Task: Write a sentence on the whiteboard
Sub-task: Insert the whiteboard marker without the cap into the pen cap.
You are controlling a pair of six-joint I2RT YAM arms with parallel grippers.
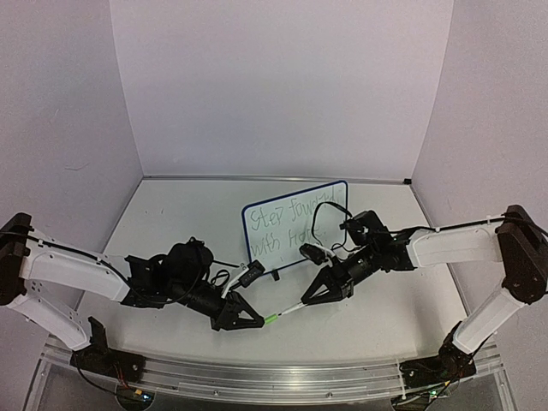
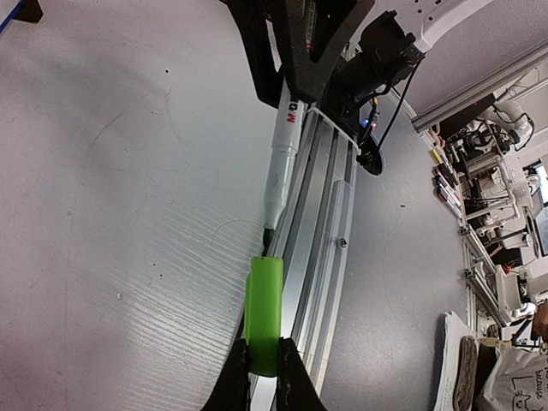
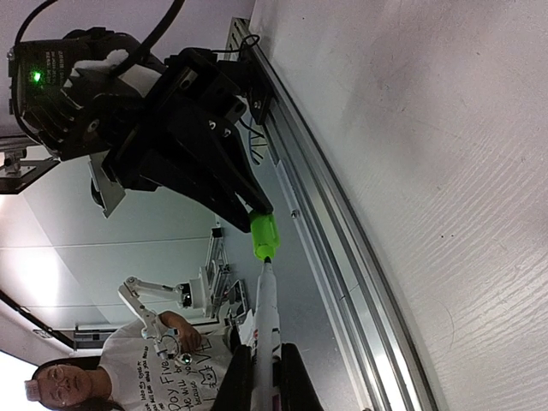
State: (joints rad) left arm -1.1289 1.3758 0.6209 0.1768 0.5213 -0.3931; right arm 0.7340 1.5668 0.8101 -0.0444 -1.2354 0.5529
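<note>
The whiteboard [image 1: 295,227] with a dark blue frame stands upright mid-table. The sentence [image 1: 287,224] on it is thin greenish handwriting in two lines. My left gripper [image 1: 259,321] is shut on a green marker cap [image 1: 271,319], seen between its fingers in the left wrist view [image 2: 263,317]. My right gripper [image 1: 310,300] is shut on the white marker body [image 1: 291,309], its dark tip right at the cap's open end. The marker also shows in the left wrist view [image 2: 281,163] and the right wrist view [image 3: 267,308], and the cap shows in the right wrist view [image 3: 264,235].
An aluminium rail [image 1: 257,377] runs along the table's near edge. Both arms meet low in front of the board. A black cable [image 1: 321,214] loops by the board's right side. White walls enclose the table on three sides.
</note>
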